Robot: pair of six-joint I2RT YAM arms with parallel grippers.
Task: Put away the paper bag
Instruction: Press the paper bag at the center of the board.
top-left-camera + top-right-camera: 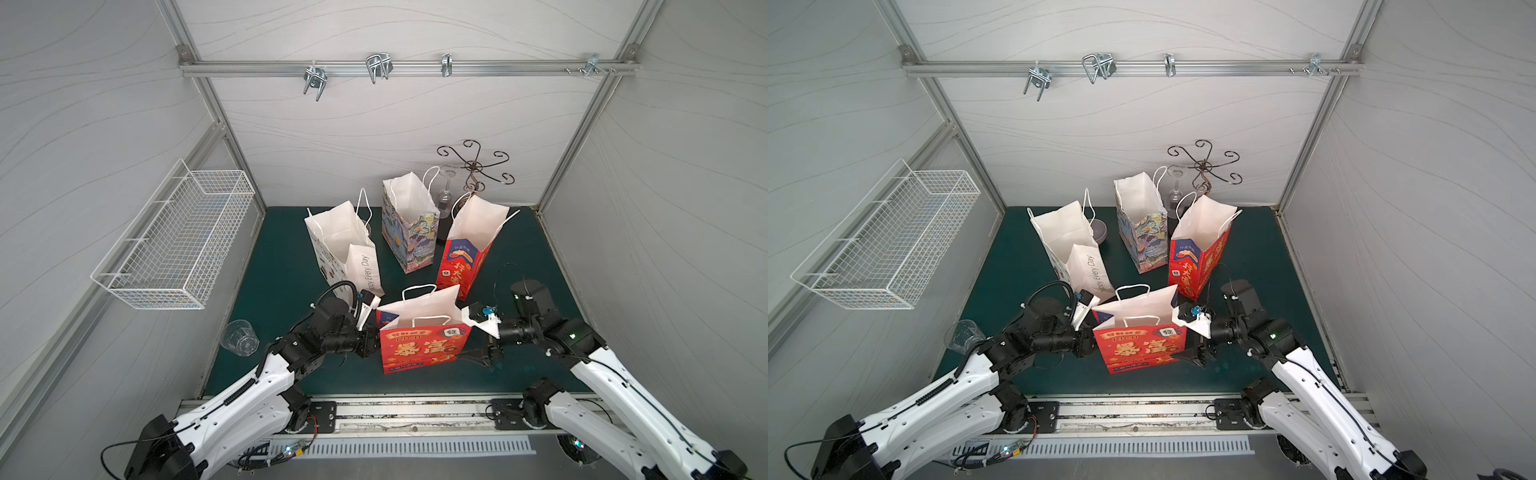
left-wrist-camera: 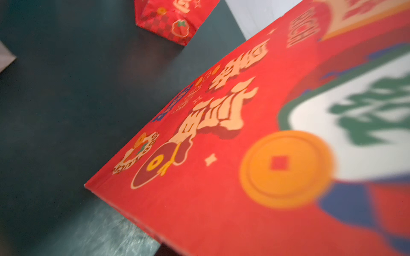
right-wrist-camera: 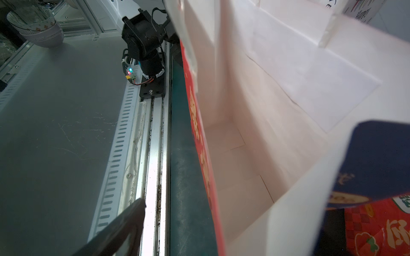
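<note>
Nearest both arms — red paper bag (image 1: 424, 349), standing, empty.

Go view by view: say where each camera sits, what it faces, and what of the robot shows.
Top views: high at the front, looking down at four paper bags; both arms show, flanking the near red bag.
Left wrist: pressed against that bag's printed face; no gripper shows.
Right wrist: above the bag's open mouth; a dark finger shows.
Shared: all see the near red bag.
</note>
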